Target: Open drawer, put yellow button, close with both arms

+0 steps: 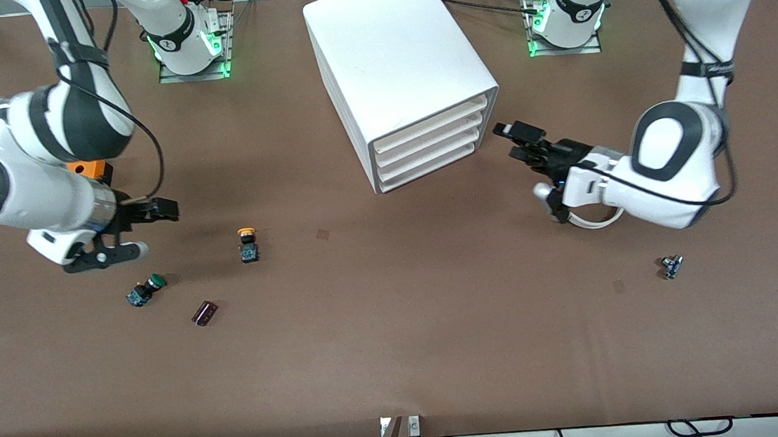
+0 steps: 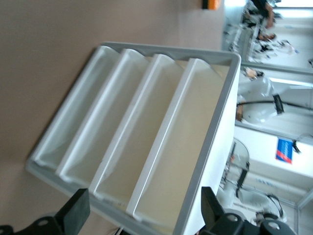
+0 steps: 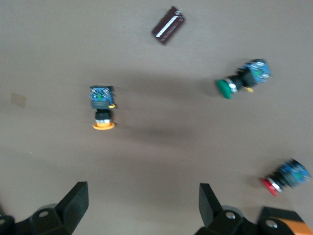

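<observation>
The white cabinet (image 1: 397, 70) stands at the middle of the table with its four drawers (image 1: 428, 146) all shut. The yellow button (image 1: 248, 245) lies on the table toward the right arm's end, nearer the front camera than the cabinet. My left gripper (image 1: 517, 142) is open and empty, in the air beside the cabinet's front, facing the drawers (image 2: 146, 147). My right gripper (image 1: 149, 229) is open and empty, over the table beside the yellow button (image 3: 102, 110), apart from it.
A green-capped switch (image 1: 146, 290) and a dark purple piece (image 1: 204, 313) lie nearer the front camera than the right gripper. A red-capped switch (image 3: 286, 177) shows only in the right wrist view. A small dark part (image 1: 671, 266) lies toward the left arm's end.
</observation>
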